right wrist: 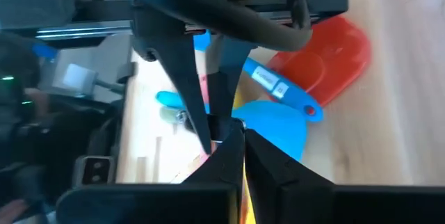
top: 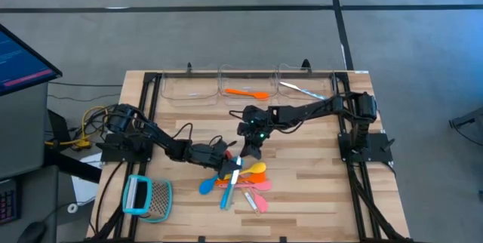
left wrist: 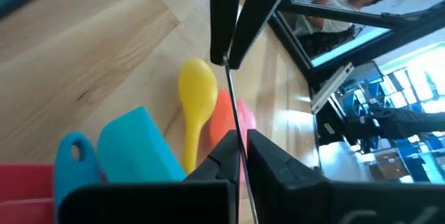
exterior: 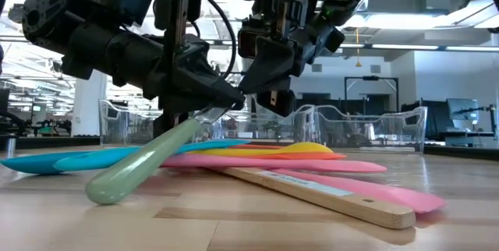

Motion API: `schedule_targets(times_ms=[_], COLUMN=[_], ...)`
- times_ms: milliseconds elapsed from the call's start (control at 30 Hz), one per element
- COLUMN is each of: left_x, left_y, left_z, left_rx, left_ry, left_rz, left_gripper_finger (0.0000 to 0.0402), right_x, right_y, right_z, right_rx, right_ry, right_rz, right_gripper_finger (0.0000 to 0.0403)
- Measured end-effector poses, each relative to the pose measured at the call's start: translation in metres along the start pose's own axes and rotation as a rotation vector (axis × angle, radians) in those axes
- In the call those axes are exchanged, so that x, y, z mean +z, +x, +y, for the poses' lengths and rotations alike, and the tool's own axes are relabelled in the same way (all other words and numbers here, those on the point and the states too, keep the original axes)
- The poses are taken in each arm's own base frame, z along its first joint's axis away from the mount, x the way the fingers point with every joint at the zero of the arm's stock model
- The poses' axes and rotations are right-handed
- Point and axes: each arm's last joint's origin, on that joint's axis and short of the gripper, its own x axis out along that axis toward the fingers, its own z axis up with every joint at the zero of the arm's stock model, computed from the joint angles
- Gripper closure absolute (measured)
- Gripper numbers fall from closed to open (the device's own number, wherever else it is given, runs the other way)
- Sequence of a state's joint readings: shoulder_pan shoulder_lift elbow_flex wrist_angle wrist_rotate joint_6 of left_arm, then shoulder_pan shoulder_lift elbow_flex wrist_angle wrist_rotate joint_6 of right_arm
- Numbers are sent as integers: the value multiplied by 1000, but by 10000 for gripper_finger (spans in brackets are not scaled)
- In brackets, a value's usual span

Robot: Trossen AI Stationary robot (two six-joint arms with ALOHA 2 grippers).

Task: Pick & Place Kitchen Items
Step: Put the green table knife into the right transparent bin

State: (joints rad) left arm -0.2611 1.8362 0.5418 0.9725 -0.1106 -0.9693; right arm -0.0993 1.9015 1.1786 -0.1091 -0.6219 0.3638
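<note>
A slim utensil with a pale green handle [exterior: 148,165] and a thin silvery metal blade [left wrist: 233,106] slants up from the tabletop over the pile of kitchen items [top: 245,183]. That pile holds blue, yellow, pink and red plastic utensils and a wooden-handled one. Both grippers meet at the utensil's upper end. My left gripper [left wrist: 240,160] comes from the table's left and is shut on the blade. My right gripper [right wrist: 236,147] comes from the right and far side and is also shut on it. In the high view they stand close together, left gripper [top: 226,158] and right gripper [top: 249,149]. My left gripper pinches the thin metal blade [left wrist: 238,137] edge-on between its two fingers, coming nearly level from the table's left. The utensil hangs tilted, handle downward, with the rounded handle end [exterior: 105,190] at the tabletop. My right gripper pinches the same blade farther along [left wrist: 227,62], between its two fingers. It slants down from the table's far right. Its fingertips stand tip to tip with the left fingers [right wrist: 198,92].
Clear bins [top: 249,84] line the far edge; one holds an orange spoon [top: 245,92], another a pale utensil [top: 302,90]. A teal-framed mesh tool [top: 147,198] lies near the front left. Bare wood lies to the right of the pile.
</note>
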Motion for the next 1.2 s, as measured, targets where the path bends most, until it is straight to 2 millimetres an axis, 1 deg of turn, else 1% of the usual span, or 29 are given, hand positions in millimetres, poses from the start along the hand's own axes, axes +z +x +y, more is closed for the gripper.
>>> schedule_targets(times_ms=[67,167,267,367,500,667,733,800,867,1033,1133,1200], left_x=[1,2,3,4,4,7,10,15,22,44,58,65], left_y=[0,0,0,0,0,-2,-4,-7,-12,-33,-48,-57], left_z=[-2,-4,-7,-8,-8,-11,-15,-21,-30,-53,-65,-71], left_rx=[-13,-37,-65,-78,-78,-94,-107,-128,-171,-272,-296,-300], left_ry=[2,15,20,27,38,64,73,96,110,179,264,334], left_rz=[-2,-8,-23,-30,-30,-47,-61,-79,-94,-132,-183,-214], left_gripper_finger=[401,401,401,401,401,401,401,401,401,402,401,401], right_x=[1,4,12,19,32,40,39,38,32,23,15,9], right_y=[-3,-8,-16,-26,-40,-61,-74,-87,-106,-155,-175,-183], right_z=[-2,-5,-7,-7,2,21,32,45,60,116,150,171], right_rx=[56,108,108,95,96,70,20,-21,-47,-91,-158,-186], right_ry=[11,75,109,108,81,28,-3,-59,-76,-259,-407,-494], right_rz=[16,41,54,83,127,244,289,299,310,171,56,-21], right_gripper_finger=[381,356,334,322,322,344,360,383,397,398,400,400])
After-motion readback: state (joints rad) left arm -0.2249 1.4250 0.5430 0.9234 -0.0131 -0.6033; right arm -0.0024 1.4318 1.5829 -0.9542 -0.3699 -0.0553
